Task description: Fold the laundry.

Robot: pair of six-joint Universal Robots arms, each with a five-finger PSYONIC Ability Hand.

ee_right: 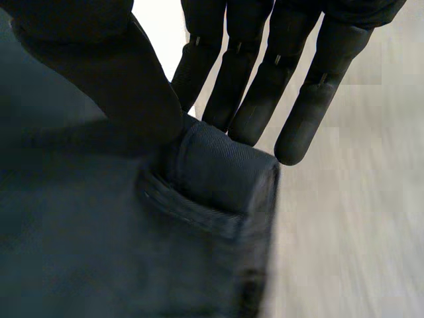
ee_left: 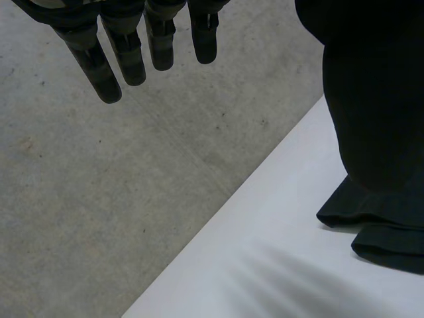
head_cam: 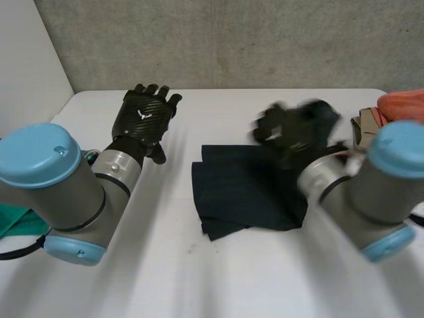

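Note:
A dark navy cloth (head_cam: 245,192) lies partly folded on the white table (head_cam: 199,278), right of the middle. My right hand (head_cam: 291,129) is at the cloth's far right corner. Its thumb (ee_right: 126,86) and straight fingers (ee_right: 265,86) pinch a hemmed corner of the cloth (ee_right: 218,172) between them. My left hand (head_cam: 142,119) hovers over the table's rear left, apart from the cloth, its fingers (ee_left: 126,53) straight and empty. From there the cloth (ee_left: 377,99) rises in a dark fold off the table (ee_left: 265,252).
An orange cloth (head_cam: 401,103) and a small tan object (head_cam: 363,126) lie at the table's back right corner. A green cloth (head_cam: 16,222) hangs at the left edge beside my left arm. A grey concrete wall (head_cam: 232,40) stands behind the table.

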